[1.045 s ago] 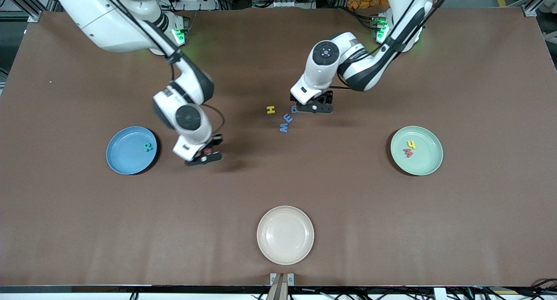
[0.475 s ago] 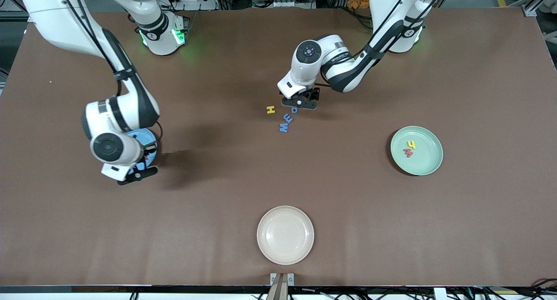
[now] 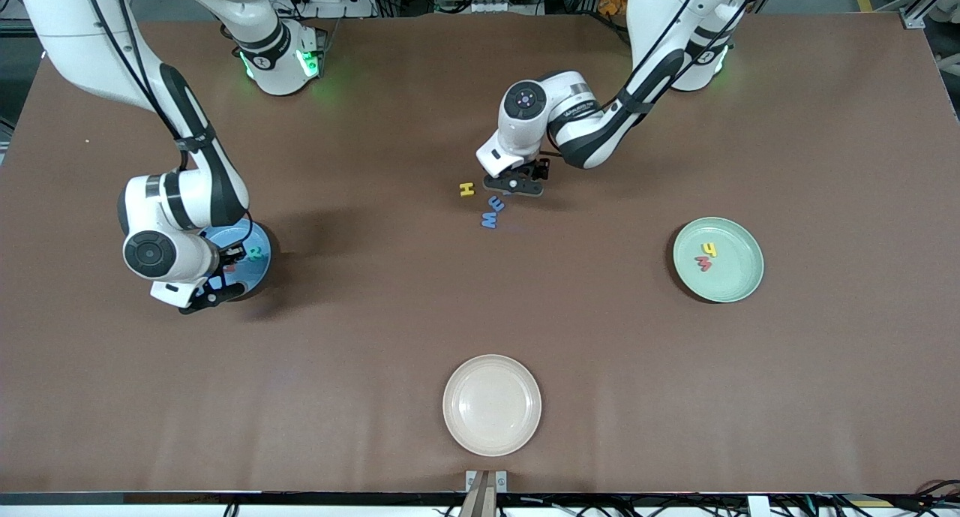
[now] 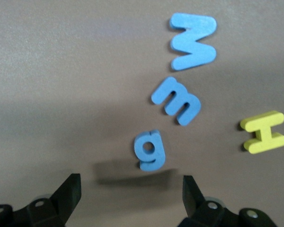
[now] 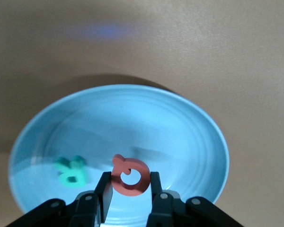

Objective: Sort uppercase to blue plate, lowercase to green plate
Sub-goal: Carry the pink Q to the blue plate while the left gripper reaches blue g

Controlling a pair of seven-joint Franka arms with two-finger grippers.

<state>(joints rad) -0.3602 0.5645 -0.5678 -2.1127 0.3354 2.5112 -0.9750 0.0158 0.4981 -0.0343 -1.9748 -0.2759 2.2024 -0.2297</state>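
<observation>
Two steps in hand at once

Right gripper: clamped on the red Q, held between both fingers, hanging over the blue plate; green R already lying in that plate, just beside and below the Q. Next move by judgement: loosen the fingers so the Q drops inside the rim, clear of the R

Left gripper: spread wide, nothing held, low over the table with the blue g lying between the fingers and just ahead of the tips. Blue E-like piece next out from the g, blue W farther still, yellow H off to one side. Next move probably: settle lower, pinch only the g, then carry it to the green plate, where the red m and yellow hook lie
</observation>
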